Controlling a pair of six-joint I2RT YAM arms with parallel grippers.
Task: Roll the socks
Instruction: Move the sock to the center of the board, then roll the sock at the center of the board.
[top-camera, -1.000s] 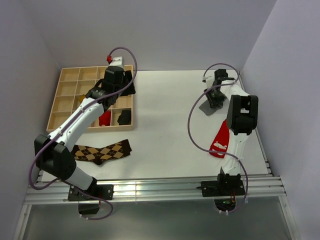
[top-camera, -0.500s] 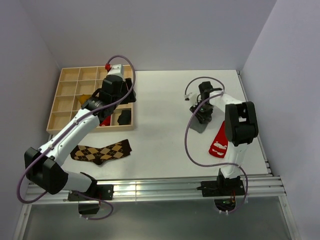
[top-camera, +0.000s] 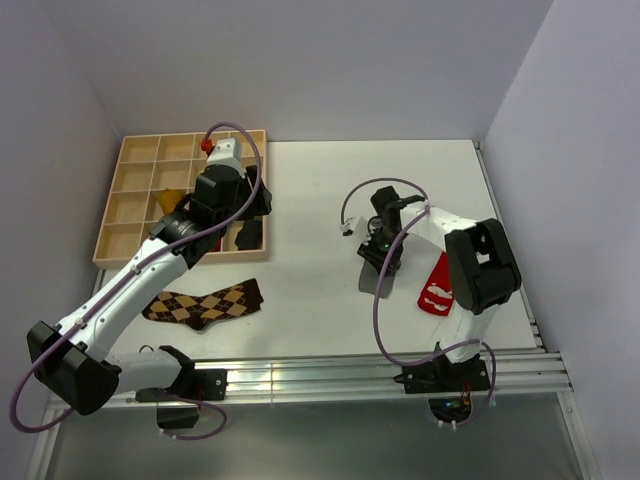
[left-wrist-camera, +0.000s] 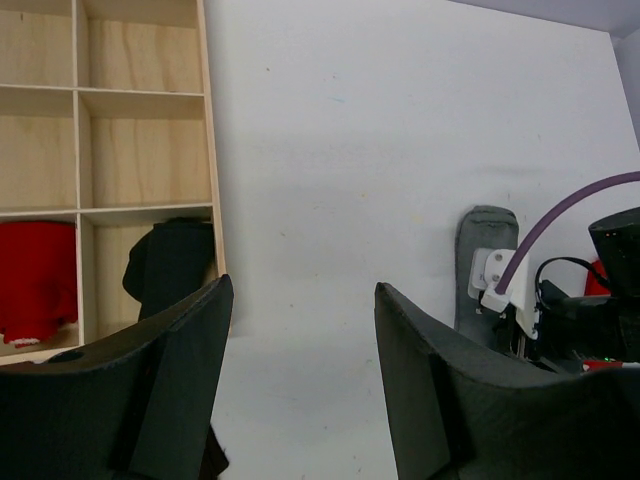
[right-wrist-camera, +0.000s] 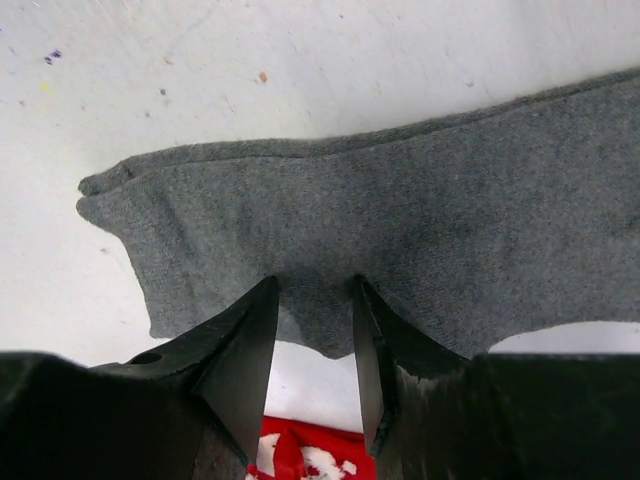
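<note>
Right gripper (right-wrist-camera: 312, 318) was on the grey sock (right-wrist-camera: 420, 230) at its long edge, fingers (right-wrist-camera: 245, 345) part open with cloth between them. The sock was plain grey knit, flat and unrolled on the white table (top-camera: 320, 180), right of centre. Red sock (top-camera: 437, 285) with white marks lay flat just beside it on the right, also unrolled; couldn't tell whether they touched. Left gripper (left-wrist-camera: 300, 295) was spread wide and empty, hovering over the right edge of the wooden tray (top-camera: 130, 205) at far left. The tray cells nearest it held a dark bundle (left-wrist-camera: 165, 265) and a red bundle (left-wrist-camera: 35, 280), in neighbouring cells. Argyle sock (top-camera: 205, 303), brown-tan, lay flat on the table in front of the tray, well apart from the grey one.
</note>
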